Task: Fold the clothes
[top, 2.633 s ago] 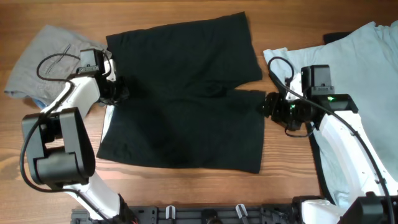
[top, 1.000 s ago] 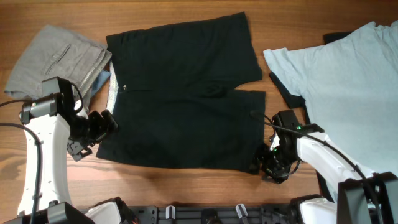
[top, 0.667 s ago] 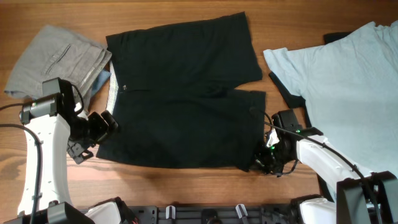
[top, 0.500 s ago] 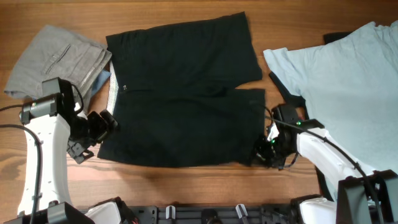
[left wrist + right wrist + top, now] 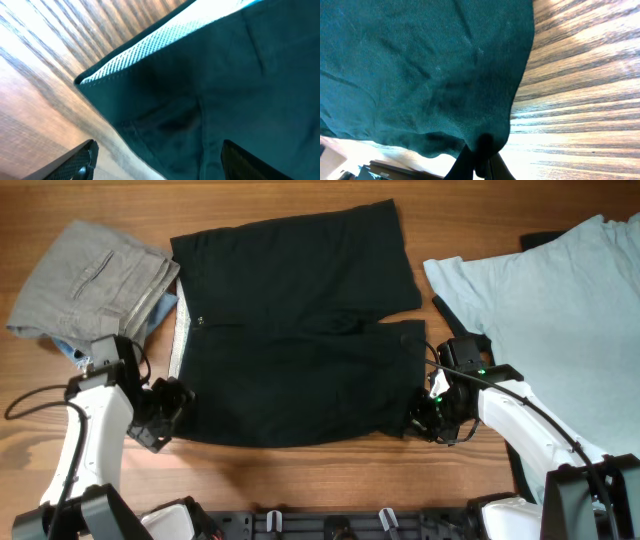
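At its near right corner, the large plain black fabric garment [image 5: 300,330] is held by the right gripper [image 5: 479,159]. The 2 fingers are pinched together on a small peak of cloth, and the right wrist view shows no gap between them. The left gripper [image 5: 161,162] has its jaws spread wide and holds nothing. In the left wrist view the garment's near left corner, edged by a whitish textured band [image 5: 150,42], lies ahead of the 2 fingertips. The garment itself lies spread flat in the middle of the brown wooden table [image 5: 300,475], with 1 gripper at each near corner.

We judge the step in hand to be the taking of both near corners for a 1st fold away from the robot. To do it well, we would set the left fingers astride the corner and close them on band and cloth together, so that every layer is caught. The bite should be as deep as the right one. The 2 corners should then rise level, or the fold line will run askew.

A bare strip of wood separates the near hem from the robot's side of the table. Crumpled grey cloth trousers [image 5: 85,275] lie just beside the garment's far left corner. A light blue cotton T-shirt [image 5: 560,310] lies near its right edge, and the right arm reaches across it. We judge the open room to lie over the garment itself, since a sideways swing could drag either neighbour.
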`<action>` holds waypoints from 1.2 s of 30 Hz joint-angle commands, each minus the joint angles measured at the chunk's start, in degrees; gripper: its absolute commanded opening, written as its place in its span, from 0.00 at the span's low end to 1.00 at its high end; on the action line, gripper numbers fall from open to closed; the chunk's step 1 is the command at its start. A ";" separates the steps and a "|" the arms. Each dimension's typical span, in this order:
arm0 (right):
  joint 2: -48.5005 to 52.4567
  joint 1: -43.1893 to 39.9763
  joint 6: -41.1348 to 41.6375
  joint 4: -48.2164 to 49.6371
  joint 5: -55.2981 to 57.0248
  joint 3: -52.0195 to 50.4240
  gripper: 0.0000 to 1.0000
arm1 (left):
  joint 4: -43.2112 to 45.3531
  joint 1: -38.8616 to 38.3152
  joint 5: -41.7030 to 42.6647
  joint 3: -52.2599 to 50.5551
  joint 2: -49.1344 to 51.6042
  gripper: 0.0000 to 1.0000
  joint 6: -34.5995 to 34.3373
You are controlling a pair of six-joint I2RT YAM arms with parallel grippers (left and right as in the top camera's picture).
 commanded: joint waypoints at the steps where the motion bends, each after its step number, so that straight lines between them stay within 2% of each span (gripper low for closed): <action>1: 0.31 0.13 -0.98 0.13 1.38 1.07 0.04 | 1.81 0.72 -0.35 -4.44 0.63 0.79 -3.26; 4: 0.31 0.13 -2.23 0.15 1.38 1.07 0.04 | 3.17 0.92 -0.35 -5.07 1.99 0.79 -4.20; 7: 0.31 0.11 -2.32 0.15 1.38 1.07 0.04 | 5.99 0.92 -0.35 -5.25 5.84 0.70 -4.28; 8: 0.31 0.13 -2.47 0.31 1.38 1.07 0.04 | 9.51 0.92 0.28 -5.31 8.31 0.69 -4.22; 11: 0.31 0.11 -3.82 -0.11 1.36 1.07 0.04 | 12.66 0.90 1.84 -5.31 11.98 0.53 -4.17; 14: 0.31 0.11 -3.80 -0.68 1.33 1.09 0.04 | 12.63 0.92 1.79 -5.29 14.01 0.24 -2.47; 18: 0.31 0.11 -4.72 -2.49 1.42 2.93 0.04 | 9.35 1.77 1.79 -3.87 12.68 0.06 -0.87; 22: 0.07 0.13 -6.23 -7.52 3.61 8.09 0.04 | 3.15 2.80 1.79 1.60 9.90 0.04 2.32; 27: -1.66 0.13 -9.49 -16.90 5.99 20.83 0.04 | -6.16 1.90 2.54 11.41 2.58 0.04 4.00; 31: -2.29 0.11 -9.60 -23.85 7.58 32.70 0.04 | -7.52 0.94 7.80 15.23 -3.48 0.04 4.00; 36: -2.86 0.13 -6.10 -32.33 10.16 42.86 0.04 | -11.69 0.94 8.04 16.31 -9.60 0.04 6.73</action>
